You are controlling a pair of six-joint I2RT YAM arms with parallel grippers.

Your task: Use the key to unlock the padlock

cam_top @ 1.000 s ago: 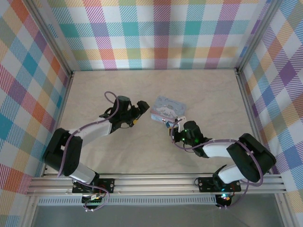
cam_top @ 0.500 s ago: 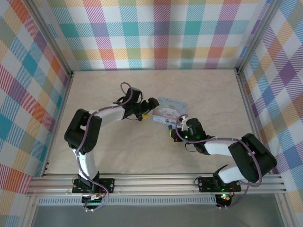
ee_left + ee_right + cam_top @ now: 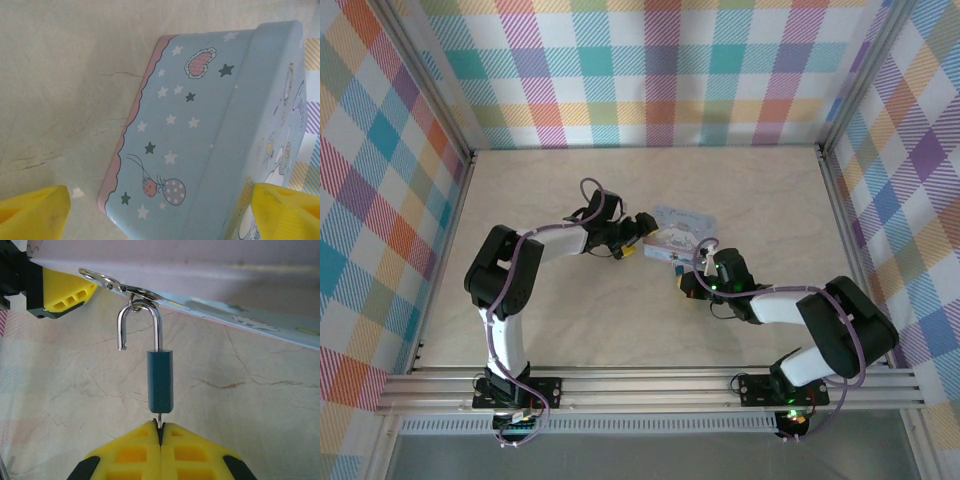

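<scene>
Key [image 3: 160,420] seated in the padlock [image 3: 160,381], one shackle leg already free.
The right gripper [image 3: 161,432] pinches the key tight; the padlock hangs from a ring [image 3: 135,292] on the tin [image 3: 200,140], straight at six o'clock from it. I'd twist gently in line, no sideways tug. The left gripper [image 3: 160,192] gapes wide at the tin's corner.

One padlock [image 3: 160,381], one key [image 3: 160,421], one tin [image 3: 200,125], two tools [image 3: 160,210] [image 3: 161,432].
</scene>
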